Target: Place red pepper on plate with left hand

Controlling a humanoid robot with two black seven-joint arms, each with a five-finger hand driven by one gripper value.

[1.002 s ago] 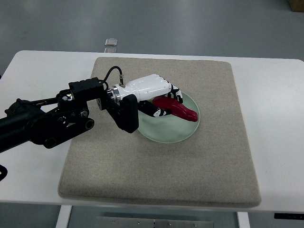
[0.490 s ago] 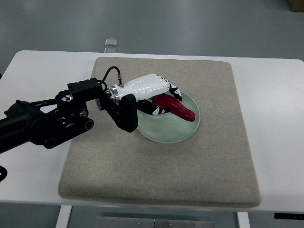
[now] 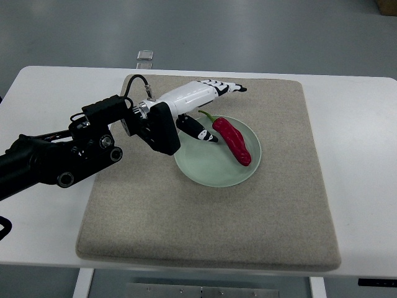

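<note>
A red pepper (image 3: 233,138) with a green stem lies on the pale green plate (image 3: 211,171), along its right half. My left hand (image 3: 208,102) hovers above and behind the plate's left rim. Its white fingers (image 3: 224,88) are stretched out toward the right and hold nothing. The black thumb (image 3: 200,131) points down over the plate, apart from the pepper. The left arm comes in from the left edge.
The plate sits on a beige mat (image 3: 205,223) on a white table (image 3: 360,124). A small metal clip (image 3: 145,57) shows at the table's far edge.
My left hand has opened and let go of the pepper, then lifted up and back. The pepper now lies free on the plate.
</note>
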